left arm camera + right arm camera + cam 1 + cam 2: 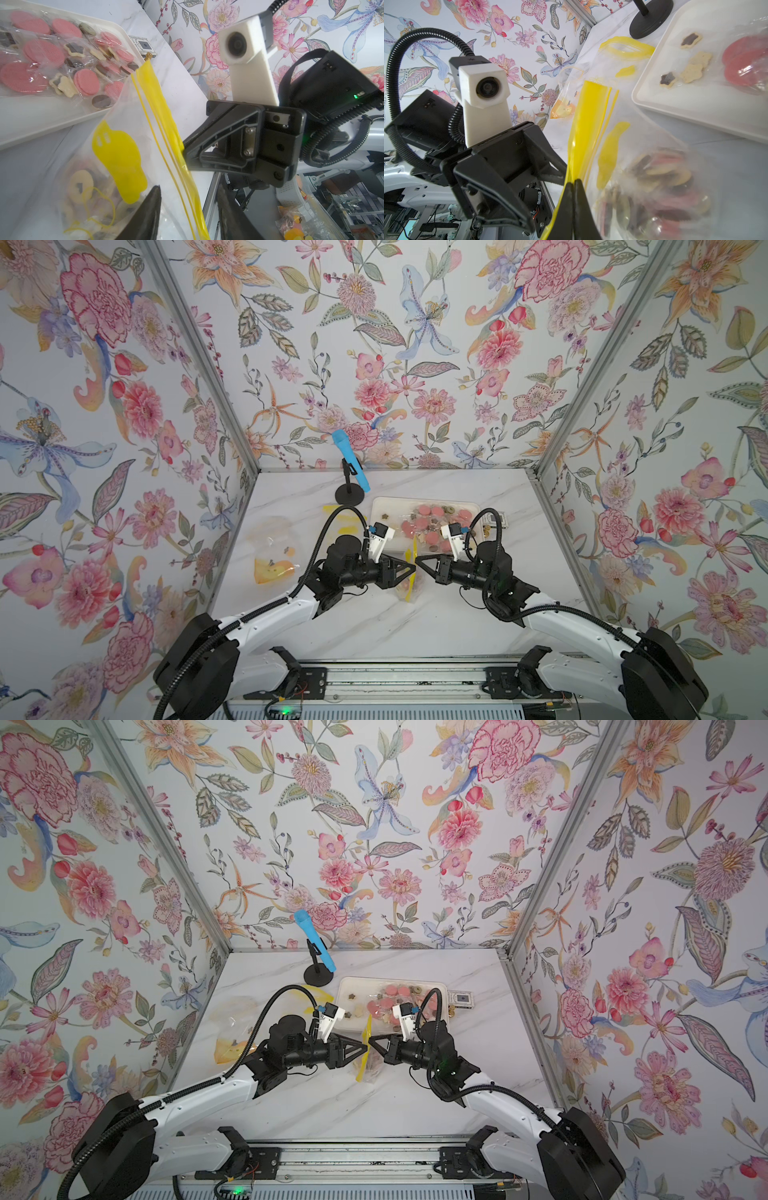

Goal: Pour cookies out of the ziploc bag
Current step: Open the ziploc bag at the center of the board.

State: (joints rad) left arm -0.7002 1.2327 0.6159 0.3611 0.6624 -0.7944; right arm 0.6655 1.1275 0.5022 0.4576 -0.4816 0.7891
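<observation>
The clear ziploc bag [128, 116] with a yellow zip strip [588, 116] stands between my two grippers in front of the white tray [384, 506]. Cookies [664, 172], pink, tan and dark, lie bunched in the bag's lower part. My right gripper [574, 182] is shut on the yellow strip at the bag's mouth. My left gripper [189, 187] is open, and the strip runs between its fingers [149, 207] without being pinched. In both top views the two gripper tips nearly meet at the strip [409, 572] [365, 1052]. More cookies [432, 518] lie in the tray.
A blue microphone on a black stand [351, 464] is behind the tray. Ziploc bags [274, 556] lie at the table's left, near the wall. A small white device [496, 522] sits right of the tray. Flowered walls close in three sides.
</observation>
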